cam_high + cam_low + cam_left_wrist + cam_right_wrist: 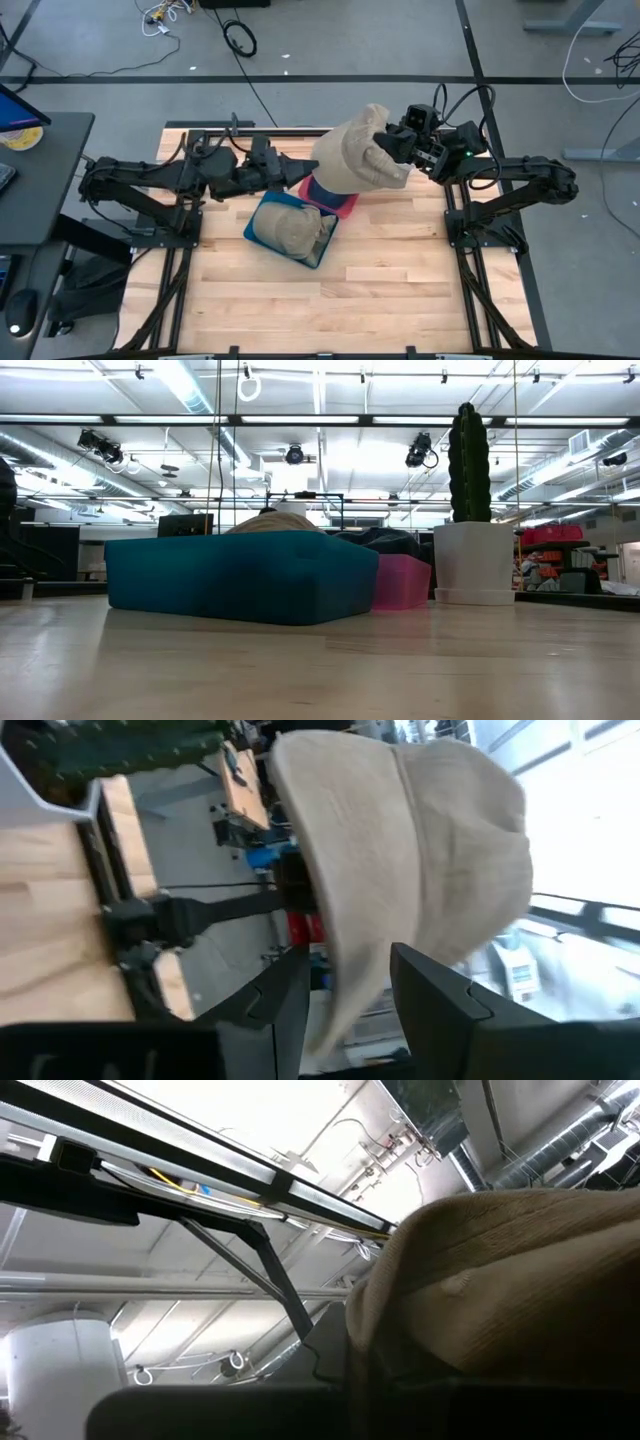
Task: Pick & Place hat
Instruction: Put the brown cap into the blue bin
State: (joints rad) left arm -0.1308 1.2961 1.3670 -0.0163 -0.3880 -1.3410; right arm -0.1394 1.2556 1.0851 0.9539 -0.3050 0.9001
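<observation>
The tabletop (330, 290) was viewed straight down from overhead and level from its surface; the blue bin (290, 228) (240, 575) was shared. Both wrist views were angled upward, close.

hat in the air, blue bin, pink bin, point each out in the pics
hat in the air (352, 155), high view, on the middle of its crown, held up between both arms.
blue bin (240, 575), low view, on its near side wall.
pink bin (402, 582), low view, on its visible front wall.

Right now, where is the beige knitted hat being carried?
In the high view the beige knitted hat hangs between both hands, above the pink bin, near the table's far edge.
</observation>
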